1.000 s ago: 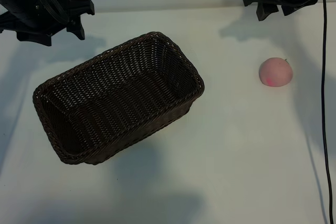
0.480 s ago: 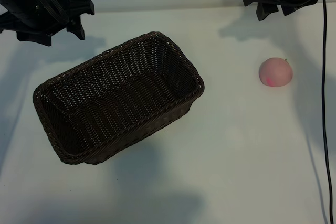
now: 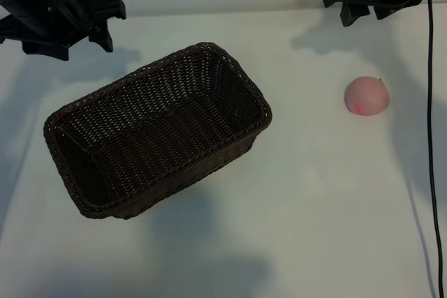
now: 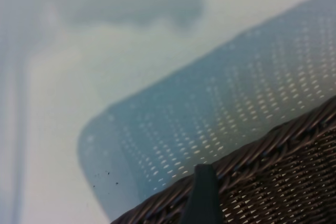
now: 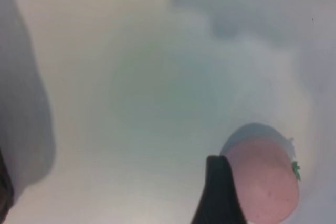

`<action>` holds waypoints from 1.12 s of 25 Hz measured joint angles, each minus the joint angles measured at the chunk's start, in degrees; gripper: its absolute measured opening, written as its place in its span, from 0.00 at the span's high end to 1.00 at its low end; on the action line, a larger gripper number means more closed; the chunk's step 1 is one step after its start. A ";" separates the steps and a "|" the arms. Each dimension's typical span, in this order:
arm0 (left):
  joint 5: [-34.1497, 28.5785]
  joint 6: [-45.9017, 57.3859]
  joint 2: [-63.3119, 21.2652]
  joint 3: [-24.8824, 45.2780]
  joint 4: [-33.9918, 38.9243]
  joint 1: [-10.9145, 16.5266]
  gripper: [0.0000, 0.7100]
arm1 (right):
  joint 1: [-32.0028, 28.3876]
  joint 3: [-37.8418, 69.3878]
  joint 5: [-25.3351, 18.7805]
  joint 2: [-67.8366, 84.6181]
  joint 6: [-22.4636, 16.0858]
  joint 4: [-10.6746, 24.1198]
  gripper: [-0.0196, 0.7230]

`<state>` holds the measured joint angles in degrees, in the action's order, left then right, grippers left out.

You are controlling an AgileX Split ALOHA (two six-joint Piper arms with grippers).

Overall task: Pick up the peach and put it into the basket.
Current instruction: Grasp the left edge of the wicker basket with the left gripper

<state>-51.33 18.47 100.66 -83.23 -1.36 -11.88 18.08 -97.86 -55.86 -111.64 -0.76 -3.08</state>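
Observation:
The peach (image 3: 367,95), small, round and pale pink with a red blotch, lies on the white table at the right, well apart from the basket. The dark brown wicker basket (image 3: 160,62) sits left of centre, set at an angle, with nothing inside. My right gripper (image 3: 339,6) hovers open at the far right edge, beyond the peach and holding nothing. In the right wrist view the peach (image 5: 265,182) shows just past one dark fingertip (image 5: 216,192). My left gripper (image 3: 108,24) hangs open at the far left, behind the basket. Its fingertip (image 4: 203,192) shows over the basket's braided rim (image 4: 273,139).
A black cable (image 3: 433,137) runs down the right side of the table, just right of the peach. Bare white tabletop lies between the basket and the peach and along the near side.

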 joint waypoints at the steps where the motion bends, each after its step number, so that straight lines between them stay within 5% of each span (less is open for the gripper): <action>1: 0.63 0.00 0.00 0.00 0.00 0.00 0.18 | 0.00 0.00 0.05 0.00 0.00 0.00 0.28; 11: -5.35 1.16 -1.48 1.79 1.80 0.00 0.18 | 0.00 0.00 0.05 0.00 0.00 0.00 0.28; 21: 2.89 8.91 -17.55 25.39 2.37 0.00 0.18 | 0.00 0.00 -0.70 0.00 0.00 0.00 0.28; 28: 11.99 19.22 -20.45 38.97 3.11 0.00 0.18 | 0.00 0.00 -0.76 0.00 0.00 0.00 0.28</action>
<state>-39.34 37.70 80.21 -44.26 1.75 -11.88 18.08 -97.86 -56.62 -111.64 -0.76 -3.08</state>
